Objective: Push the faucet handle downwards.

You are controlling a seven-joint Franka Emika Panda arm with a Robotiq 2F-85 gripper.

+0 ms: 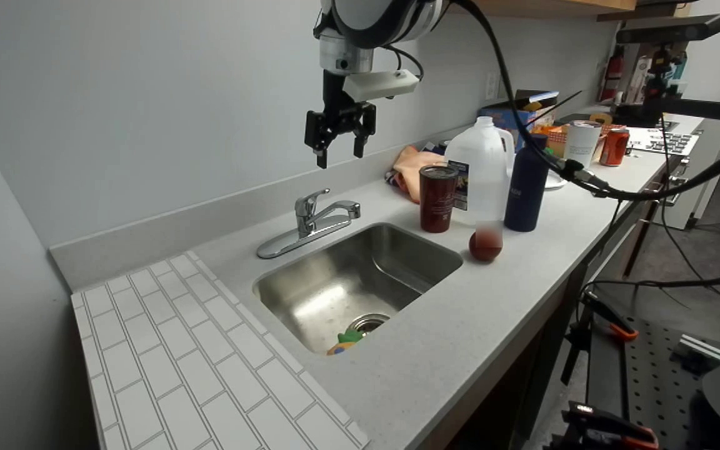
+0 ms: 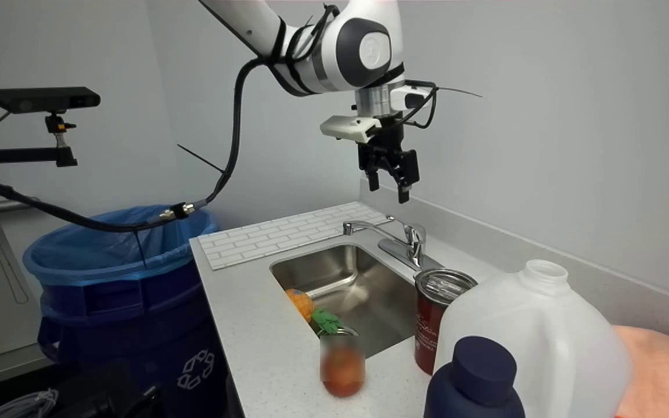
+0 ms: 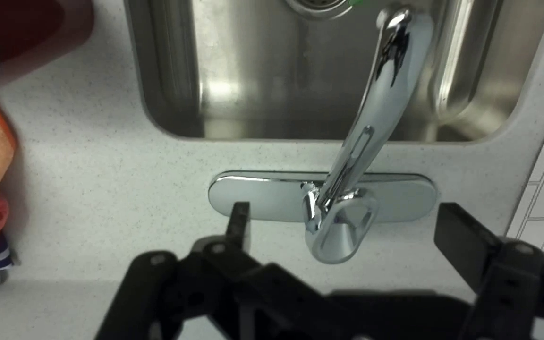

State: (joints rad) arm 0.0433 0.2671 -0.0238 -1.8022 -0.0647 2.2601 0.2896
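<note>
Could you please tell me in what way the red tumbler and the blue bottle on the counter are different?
The red tumbler widens toward its top, while the blue bottle narrows to its cap. The bottle looks taller than the tumbler. Both stand upright on the counter.

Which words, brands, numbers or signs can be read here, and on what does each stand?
No word reads with certainty.
Recycling sign, arrows only: on the blue bin.
Script on the red tumbler: too blurred.
Letters on the dark blue bottle: too small.
Jug label: too small.
White cup print: too small.
</note>
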